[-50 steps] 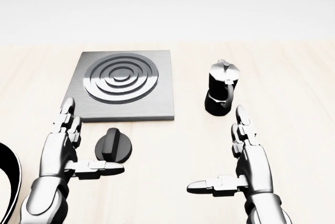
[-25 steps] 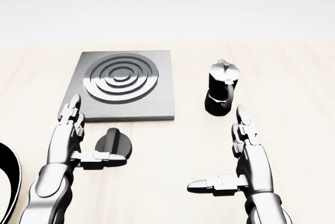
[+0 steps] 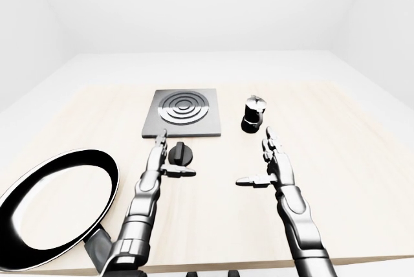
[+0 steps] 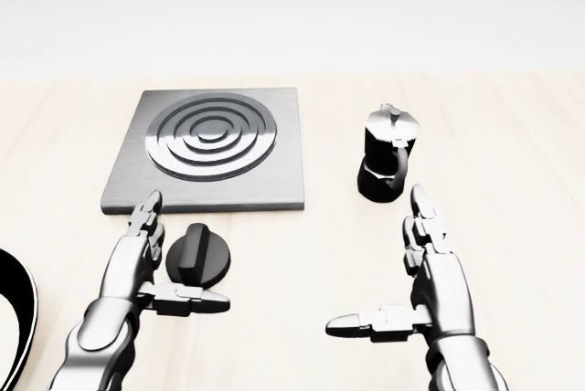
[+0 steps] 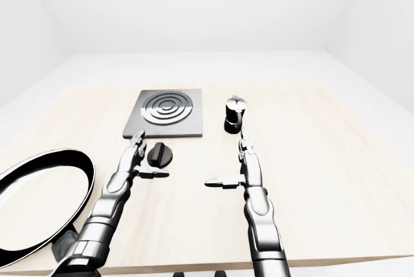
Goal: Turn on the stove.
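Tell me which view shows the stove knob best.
Head view. The knob is largest there, its raised grip bar clear, with the left hand open beside it, thumb below. Both eye views show it as a small dark disc under the stove plate, with little detail.

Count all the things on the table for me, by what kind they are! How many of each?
Stove plate: 1
Stove knob: 1
Moka pot: 1
Frying pan: 1
Total: 4 things on the table. The robot's left hand and right hand are not counted.
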Tool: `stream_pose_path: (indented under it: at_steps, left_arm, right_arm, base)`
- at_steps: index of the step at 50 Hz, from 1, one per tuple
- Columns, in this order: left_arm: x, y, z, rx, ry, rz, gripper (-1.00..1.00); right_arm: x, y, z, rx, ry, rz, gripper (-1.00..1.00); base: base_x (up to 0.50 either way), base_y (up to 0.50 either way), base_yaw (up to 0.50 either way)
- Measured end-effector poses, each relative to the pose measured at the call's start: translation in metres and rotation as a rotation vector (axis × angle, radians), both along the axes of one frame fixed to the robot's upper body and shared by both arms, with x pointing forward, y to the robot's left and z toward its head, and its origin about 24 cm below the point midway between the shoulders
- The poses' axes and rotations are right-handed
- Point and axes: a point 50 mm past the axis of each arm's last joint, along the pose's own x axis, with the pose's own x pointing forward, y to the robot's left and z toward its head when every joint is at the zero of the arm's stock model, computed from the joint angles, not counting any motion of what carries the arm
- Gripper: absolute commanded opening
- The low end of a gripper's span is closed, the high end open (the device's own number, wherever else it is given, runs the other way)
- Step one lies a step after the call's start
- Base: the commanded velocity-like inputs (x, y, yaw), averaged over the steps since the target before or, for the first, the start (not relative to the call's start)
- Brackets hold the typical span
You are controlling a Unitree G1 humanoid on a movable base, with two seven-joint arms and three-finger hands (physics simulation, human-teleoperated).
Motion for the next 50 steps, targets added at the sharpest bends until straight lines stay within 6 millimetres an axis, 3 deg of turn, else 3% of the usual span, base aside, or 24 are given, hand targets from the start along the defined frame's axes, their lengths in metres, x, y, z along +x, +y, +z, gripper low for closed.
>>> stream_pose_path:
  at_steps: [50]
  left_arm:
    - [-0.017, -0.016, -0.008, 0.006, 0.042, -0.080, 1.00]
  right_arm:
    - [0.000, 0.000, -0.001, 0.001, 0.004, 0.005, 1.00]
  base:
    - [0.00, 0.00, 0.00]
